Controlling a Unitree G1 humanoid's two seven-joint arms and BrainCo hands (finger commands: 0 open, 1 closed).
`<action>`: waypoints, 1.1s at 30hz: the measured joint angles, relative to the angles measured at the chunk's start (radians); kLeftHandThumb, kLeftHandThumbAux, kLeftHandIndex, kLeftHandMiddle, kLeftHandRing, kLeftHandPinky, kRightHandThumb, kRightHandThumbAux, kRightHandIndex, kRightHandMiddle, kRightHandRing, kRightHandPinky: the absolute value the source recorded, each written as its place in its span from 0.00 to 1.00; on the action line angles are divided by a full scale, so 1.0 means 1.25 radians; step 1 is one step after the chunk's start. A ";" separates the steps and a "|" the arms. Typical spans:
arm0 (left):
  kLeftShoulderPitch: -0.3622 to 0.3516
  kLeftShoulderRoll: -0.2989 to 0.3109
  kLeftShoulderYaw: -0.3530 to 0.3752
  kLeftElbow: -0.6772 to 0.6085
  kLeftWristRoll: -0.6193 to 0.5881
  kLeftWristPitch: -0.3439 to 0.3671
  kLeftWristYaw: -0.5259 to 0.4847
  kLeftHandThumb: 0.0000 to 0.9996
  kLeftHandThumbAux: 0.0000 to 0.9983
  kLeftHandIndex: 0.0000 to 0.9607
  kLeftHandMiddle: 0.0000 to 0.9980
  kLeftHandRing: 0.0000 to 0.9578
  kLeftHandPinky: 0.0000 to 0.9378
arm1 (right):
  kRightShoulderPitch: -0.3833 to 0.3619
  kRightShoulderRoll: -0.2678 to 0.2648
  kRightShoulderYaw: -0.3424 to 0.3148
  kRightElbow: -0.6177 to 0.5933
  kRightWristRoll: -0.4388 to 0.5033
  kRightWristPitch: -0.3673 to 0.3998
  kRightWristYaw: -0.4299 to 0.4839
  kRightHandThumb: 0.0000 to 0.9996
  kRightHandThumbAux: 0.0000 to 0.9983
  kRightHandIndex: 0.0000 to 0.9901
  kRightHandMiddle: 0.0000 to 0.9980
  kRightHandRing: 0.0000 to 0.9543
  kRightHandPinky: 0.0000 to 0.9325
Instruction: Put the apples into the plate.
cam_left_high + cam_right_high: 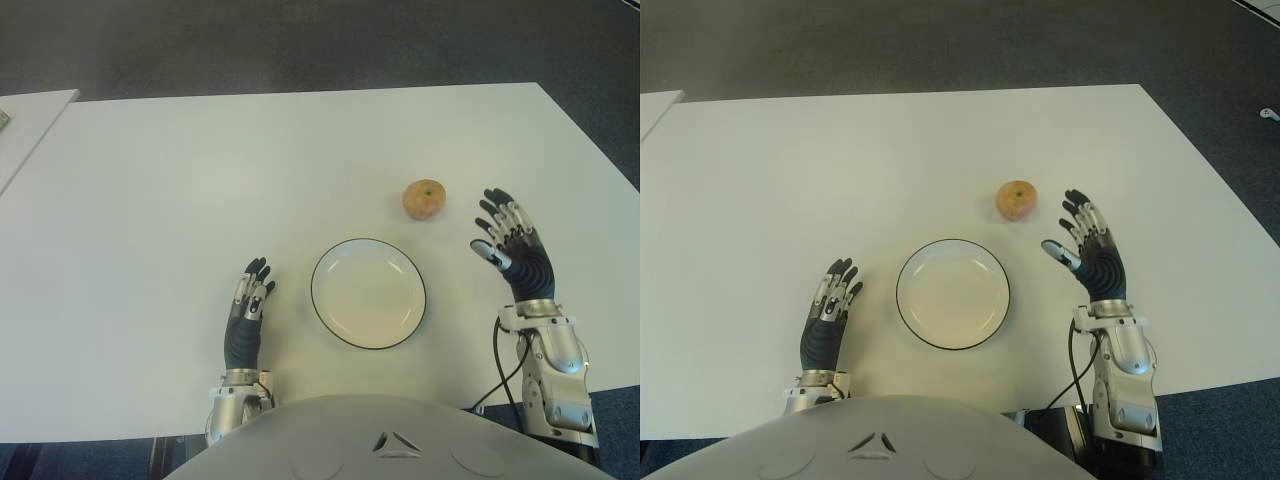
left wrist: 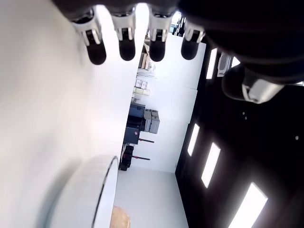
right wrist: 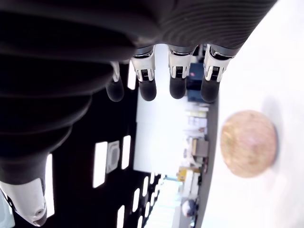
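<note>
Desk (image 1: 150, 180) first: plate (image 1: 368, 293) sits by the near edge, empty. Your right hand (image 1: 510, 247), fingers spread, holds nothing, near the apple (image 1: 424, 199), which lies just past the plate. Come in sideways, wrap fully b4 lifting. Left hand (image 1: 249, 305) open, idle left of plate.

1. I see a white table (image 1: 200, 180) with a white plate (image 1: 368, 293), dark-rimmed and empty, near its front edge.
2. A single apple (image 1: 424, 199) sits on the table beyond the plate, toward my right, apart from its rim.
3. My right hand (image 1: 512, 250) is raised just right of the apple, fingers spread, holding nothing.
4. My left hand (image 1: 247, 312) shows left of the plate, fingers extended.
</note>
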 measured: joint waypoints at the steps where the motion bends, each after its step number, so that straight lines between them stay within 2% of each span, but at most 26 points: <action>1: -0.001 0.000 -0.001 0.001 0.002 0.000 0.002 0.03 0.29 0.00 0.00 0.00 0.04 | -0.008 -0.007 -0.002 -0.004 -0.012 0.001 -0.004 0.40 0.61 0.10 0.05 0.01 0.02; 8: -0.002 -0.001 -0.003 0.002 0.008 0.004 0.009 0.02 0.28 0.00 0.00 0.00 0.02 | -0.053 -0.088 -0.009 0.010 -0.228 -0.046 -0.060 0.43 0.60 0.11 0.07 0.03 0.03; 12: -0.003 0.000 -0.002 0.004 0.015 0.006 0.014 0.02 0.29 0.00 0.00 0.00 0.02 | -0.081 -0.122 -0.011 0.040 -0.317 -0.070 -0.096 0.42 0.57 0.11 0.07 0.03 0.06; 17: -0.017 -0.001 0.002 0.014 0.014 0.005 0.014 0.02 0.29 0.00 0.00 0.00 0.02 | -0.144 -0.164 0.000 0.099 -0.415 -0.078 -0.138 0.42 0.54 0.10 0.06 0.03 0.07; 26: -0.028 -0.003 -0.001 0.013 0.018 0.006 0.014 0.02 0.29 0.00 0.00 0.00 0.02 | -0.298 -0.238 0.087 0.206 -0.592 -0.089 -0.186 0.34 0.45 0.07 0.01 0.00 0.02; 33: -0.031 -0.003 -0.003 0.014 -0.002 0.005 0.012 0.03 0.29 0.00 0.00 0.00 0.02 | -0.398 -0.281 0.159 0.319 -0.646 -0.094 -0.183 0.36 0.42 0.04 0.00 0.00 0.00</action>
